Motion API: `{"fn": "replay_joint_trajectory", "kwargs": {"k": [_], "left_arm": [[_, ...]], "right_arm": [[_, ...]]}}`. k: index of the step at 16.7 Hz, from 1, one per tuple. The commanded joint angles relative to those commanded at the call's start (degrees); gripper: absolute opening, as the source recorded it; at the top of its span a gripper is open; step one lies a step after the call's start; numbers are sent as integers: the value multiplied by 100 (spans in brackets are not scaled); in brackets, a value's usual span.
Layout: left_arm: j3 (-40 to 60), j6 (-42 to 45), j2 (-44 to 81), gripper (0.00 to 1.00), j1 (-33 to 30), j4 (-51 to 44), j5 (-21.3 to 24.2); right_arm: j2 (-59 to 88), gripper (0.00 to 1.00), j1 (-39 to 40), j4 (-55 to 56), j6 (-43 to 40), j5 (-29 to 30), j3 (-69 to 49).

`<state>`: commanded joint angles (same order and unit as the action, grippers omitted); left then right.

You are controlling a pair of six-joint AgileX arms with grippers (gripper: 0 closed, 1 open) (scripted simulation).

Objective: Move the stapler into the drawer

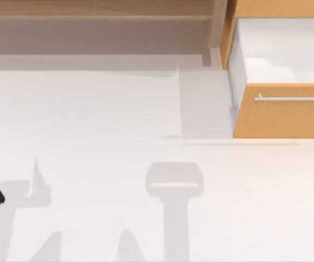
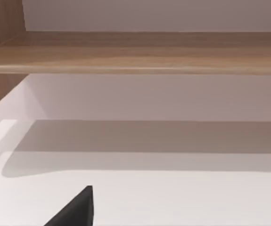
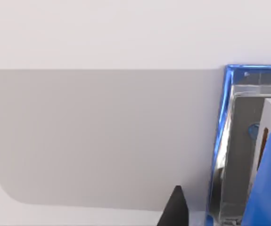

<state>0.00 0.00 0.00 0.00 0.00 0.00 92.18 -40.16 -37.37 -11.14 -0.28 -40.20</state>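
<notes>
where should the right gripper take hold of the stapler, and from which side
Probably across the long sides of the stapler, coming down from above. In the right wrist view it lies on a white surface as a narrow oblong, with bright blue body and grey metal, so its width looks the easier span. A dark fingertip of the right gripper sits just beside it.

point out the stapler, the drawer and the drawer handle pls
stapler (image 3: 222, 141): right wrist view, on its blue side edge.
drawer (image 1: 288, 117): top view, on the orange-tan front panel.
drawer handle (image 1: 293, 99): top view, on the silver bar across the front.
</notes>
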Motion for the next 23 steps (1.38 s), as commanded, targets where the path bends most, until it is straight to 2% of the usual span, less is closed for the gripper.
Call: {"fn": "replay_joint_trajectory", "kwargs": {"k": [6, 12, 18, 23], "left_arm": [[0, 0, 0, 100, 0, 0, 0], [0, 0, 0, 100, 0, 0, 0], [0, 0, 0, 100, 0, 0, 0], [0, 0, 0, 100, 0, 0, 0]], "right_arm": [[-123, 0, 1, -95, 11, -5, -76], [-503, 0, -3, -852, -1, -6, -437], [-506, 0, 17, -869, 22, -12, -492], [-623, 0, 421, -766, 276, -171, -1461]]}}
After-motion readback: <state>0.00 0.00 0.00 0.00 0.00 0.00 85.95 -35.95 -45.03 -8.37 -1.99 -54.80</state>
